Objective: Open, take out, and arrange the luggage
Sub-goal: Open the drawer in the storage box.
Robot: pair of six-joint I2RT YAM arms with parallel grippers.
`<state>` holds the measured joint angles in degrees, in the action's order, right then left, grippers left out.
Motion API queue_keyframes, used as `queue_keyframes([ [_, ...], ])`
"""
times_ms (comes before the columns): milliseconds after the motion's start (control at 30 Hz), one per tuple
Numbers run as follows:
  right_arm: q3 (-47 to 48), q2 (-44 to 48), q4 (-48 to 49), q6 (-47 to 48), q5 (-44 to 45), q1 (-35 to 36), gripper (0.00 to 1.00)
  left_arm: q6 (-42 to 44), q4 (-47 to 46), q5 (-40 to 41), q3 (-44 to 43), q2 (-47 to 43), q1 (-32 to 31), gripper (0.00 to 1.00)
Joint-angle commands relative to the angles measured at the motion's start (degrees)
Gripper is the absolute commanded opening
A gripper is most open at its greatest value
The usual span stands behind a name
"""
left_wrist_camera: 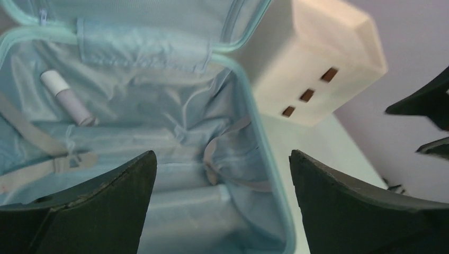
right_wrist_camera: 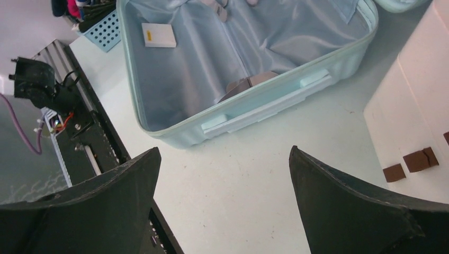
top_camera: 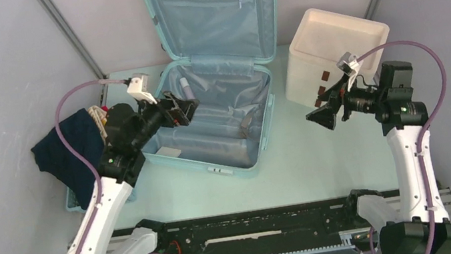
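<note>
The luggage [top_camera: 230, 133] lies open mid-desk [top_camera: 308, 155] toward the far edge, its lid upright against the back wall. The left arm bends over the case's left rim, its claw [top_camera: 190, 109] hanging spread and empty above the lining, pointing right. A pale tube [left_wrist_camera: 66, 95] lies in the far left of the case and a white packet [right_wrist_camera: 159, 35] near its front left corner. The right arm folds at the elbow, its claw [top_camera: 321, 116] open and empty, above bare desk between the case and the white box [top_camera: 333, 50], aimed left.
</note>
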<state>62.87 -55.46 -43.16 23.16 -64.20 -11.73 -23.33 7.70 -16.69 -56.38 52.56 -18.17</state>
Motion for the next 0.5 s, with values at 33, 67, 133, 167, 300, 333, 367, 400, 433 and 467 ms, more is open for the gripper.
queue_keyframes([
  [33, -1.12, 0.14, 3.74, -7.79, 11.94, 5.38, 0.98, 10.17, 2.0, 4.29, 1.63, -1.96, 0.33, 1.0],
  [67, -1.92, 0.56, 4.87, -8.46, 14.89, 7.24, 0.96, 10.69, 2.08, 4.63, 1.72, -2.58, 0.33, 1.0],
  [133, -3.58, 1.21, 7.1, -9.95, 21.36, 12.13, 0.93, 11.3, 1.65, 5.15, 2.3, -3.91, 0.33, 1.0],
  [167, -3.99, 1.16, 7.73, -10.43, 23.98, 14.63, 0.9, 11.57, 1.58, 5.36, 2.51, -4.27, 0.33, 1.0],
  [300, -4.86, -0.74, 11.12, -15.75, 29.0, 16.35, 0.82, 12.22, 2.05, 5.86, 2.77, -4.76, 0.32, 1.0],
  [333, -5.44, -1.08, 12.2, -17.35, 30.16, 16.83, 0.82, 12.37, 2.23, 6.02, 2.68, -4.83, 0.29, 1.0],
  [367, -6.3, -1.15, 13.3, -19.0, 30.95, 17.47, 0.81, 12.43, 2.3, 6.1, 2.71, -4.93, 0.33, 1.0],
  [400, -7.14, -1.15, 14.46, -19.53, 31.34, 18.05, 0.8, 12.43, 2.2, 6.08, 2.8, -4.92, 0.33, 1.0],
  [433, -8.16, -1.02, 15.62, -20.29, 31.41, 18.39, 0.79, 12.39, 2.22, 5.95, 2.78, -4.85, 0.33, 1.0],
  [467, -9.34, -0.9, 16.79, -21.32, 31.51, 18.6, 0.78, 12.29, 2.23, 5.78, 2.79, -4.64, 0.29, 1.0],
])
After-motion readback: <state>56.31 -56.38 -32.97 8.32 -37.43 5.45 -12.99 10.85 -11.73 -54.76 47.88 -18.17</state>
